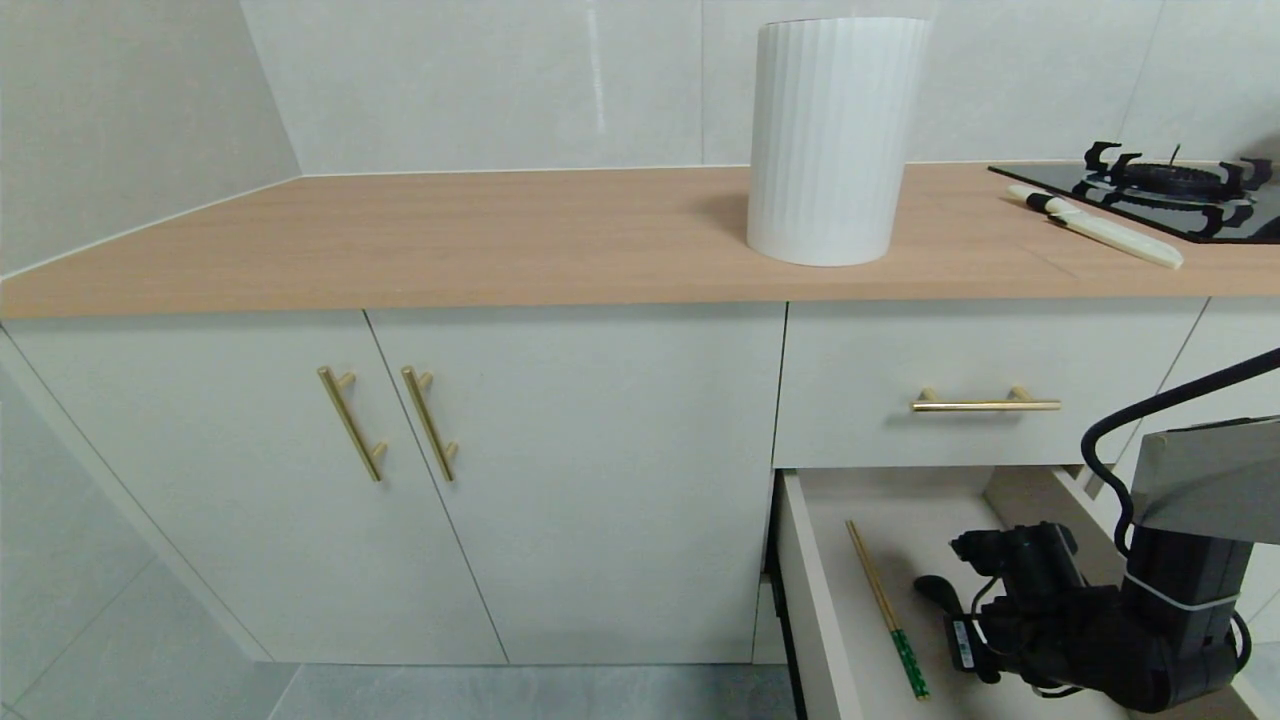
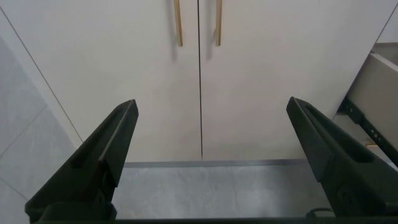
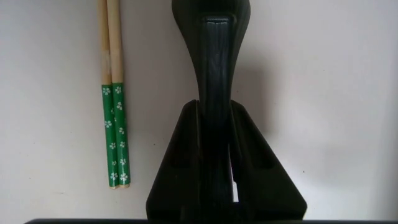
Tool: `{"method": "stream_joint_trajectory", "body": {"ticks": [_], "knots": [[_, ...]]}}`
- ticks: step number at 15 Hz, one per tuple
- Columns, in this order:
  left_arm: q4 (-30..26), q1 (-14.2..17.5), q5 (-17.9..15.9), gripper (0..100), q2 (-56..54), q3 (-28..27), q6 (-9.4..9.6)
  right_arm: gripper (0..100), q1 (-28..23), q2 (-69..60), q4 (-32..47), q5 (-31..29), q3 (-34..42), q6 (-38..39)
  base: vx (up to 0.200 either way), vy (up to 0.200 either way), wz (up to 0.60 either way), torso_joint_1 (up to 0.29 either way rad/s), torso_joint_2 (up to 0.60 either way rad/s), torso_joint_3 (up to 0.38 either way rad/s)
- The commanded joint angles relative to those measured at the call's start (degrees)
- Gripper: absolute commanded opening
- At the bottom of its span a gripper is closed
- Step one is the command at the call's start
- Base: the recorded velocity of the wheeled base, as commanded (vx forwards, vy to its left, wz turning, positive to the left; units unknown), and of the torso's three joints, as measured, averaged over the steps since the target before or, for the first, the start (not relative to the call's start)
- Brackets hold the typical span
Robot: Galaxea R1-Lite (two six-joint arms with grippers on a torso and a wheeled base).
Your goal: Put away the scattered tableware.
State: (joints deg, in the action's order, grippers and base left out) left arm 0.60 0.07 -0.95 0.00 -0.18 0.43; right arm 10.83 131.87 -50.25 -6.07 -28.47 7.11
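Wood-toned surface (image 1: 500, 240) runs under pale wall tiles, above white cabinets and one pulled-out drawer (image 1: 815, 580), which serves as the landmark.

- **Inside the drawer:** a pair of chopsticks (image 1: 885, 610) with green patterned ends lies on its floor, near the side wall next to the cabinet doors (image 2: 261, 81).
- **Right gripper** (image 1: 975, 625): it is inside the drawer, just beside the chopsticks and clamped on the handle of a black spoon (image 1: 935, 590). The bowl end points toward the back of the drawer. I cannot tell whether the spoon touches the drawer floor.
- **Left gripper** (image 2: 211, 106): it is outside the drawer with its fingers wide apart and empty, facing the cabinet doors.
- **Above the drawer:** a knife (image 1: 1100, 228) waits on the surface beside the stove (image 1: 1170, 185), with a white ribbed container (image 1: 835, 140) farther along.

The likely risks:
- If the spoon is let go above the floor or at a tilt, it may bounce or roll onto the chopsticks and scatter them.
- If the arm lifts out at an angle, it could catch the drawer front above or knock the side wall.
- The knife is thin and lies flat, so a later pinch on it could slip.
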Motion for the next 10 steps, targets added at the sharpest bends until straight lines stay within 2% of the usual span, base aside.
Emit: {"method": "stream_joint_trajectory", "body": {"ticks": [1,7,10], "knots": [[0.0,0.0,0.0,100,0.0,0.0,0.01,100,0.0,-0.1,-0.3,0.0,0.0,0.0,0.000,0.000,0.00,0.000,0.00,0.000],[0.0,0.0,0.0,100,0.0,0.0,0.01,100,0.0,-0.5,-1.1,0.0,0.3,0.1,0.000,0.000,0.00,0.000,0.00,0.000],[0.0,0.0,0.0,100,0.0,0.0,-0.08,100,0.1,-5.8,-1.1,0.0,2.6,0.0,0.000,0.000,0.00,0.000,0.00,0.000]]}}
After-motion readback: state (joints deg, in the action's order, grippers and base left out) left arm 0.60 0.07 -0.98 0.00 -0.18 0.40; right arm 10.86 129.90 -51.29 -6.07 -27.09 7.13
